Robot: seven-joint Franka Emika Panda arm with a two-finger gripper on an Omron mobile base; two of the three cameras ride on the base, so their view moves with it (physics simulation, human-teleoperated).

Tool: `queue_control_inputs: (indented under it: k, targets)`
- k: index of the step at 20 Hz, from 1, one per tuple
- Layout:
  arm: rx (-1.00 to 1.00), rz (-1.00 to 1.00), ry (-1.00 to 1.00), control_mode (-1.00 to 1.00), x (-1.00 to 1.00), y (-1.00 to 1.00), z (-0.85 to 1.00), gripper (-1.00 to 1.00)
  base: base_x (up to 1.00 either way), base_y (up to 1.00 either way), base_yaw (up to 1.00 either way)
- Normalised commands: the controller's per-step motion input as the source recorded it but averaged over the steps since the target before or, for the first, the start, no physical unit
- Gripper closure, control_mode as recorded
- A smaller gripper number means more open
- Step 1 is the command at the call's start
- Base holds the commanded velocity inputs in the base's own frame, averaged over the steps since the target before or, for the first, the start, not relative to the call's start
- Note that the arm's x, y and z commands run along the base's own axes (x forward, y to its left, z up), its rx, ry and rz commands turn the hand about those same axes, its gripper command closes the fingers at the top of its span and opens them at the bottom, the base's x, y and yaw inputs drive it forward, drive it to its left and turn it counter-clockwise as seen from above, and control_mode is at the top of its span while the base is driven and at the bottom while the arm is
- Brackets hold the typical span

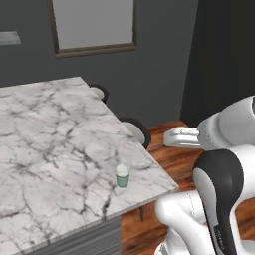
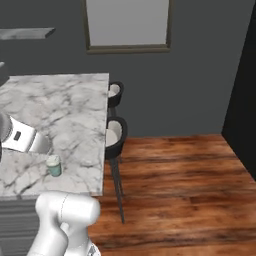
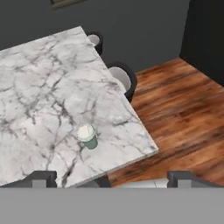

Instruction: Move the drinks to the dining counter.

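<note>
Near the marble table's (image 3: 39, 87) corner at about 5 o'clock, the teal cup (image 3: 87, 136) already stands delivered, jaws wide and empty above.

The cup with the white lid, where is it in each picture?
Left base view: cup low and middle, near the marble counter's right corner.
Right base view: cup low left, near the counter's front edge.
Hand view: cup just left of centre.
Shared landmark: the black stool beside the counter.
</note>
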Motion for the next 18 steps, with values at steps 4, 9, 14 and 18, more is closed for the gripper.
queue_control_inputs:
  k: [4,9,14,18]
  targets:
    - [0.0,0.0,0.0,1.0,0.0,0.0,0.0,-1.0,-0.03,-0.69,-0.67]
    - [0.0,0.0,0.0,1.0,0.0,0.0,0.0,-1.0,0.0,-0.29,-0.89]
    - [0.0,0.0,0.0,1.0,0.0,0.0,0.0,-1.0,0.0,-0.48,-0.75]
    - [0.0,0.0,0.0,1.0,0.0,0.0,0.0,-1.0,-0.06,-0.52,-0.67]
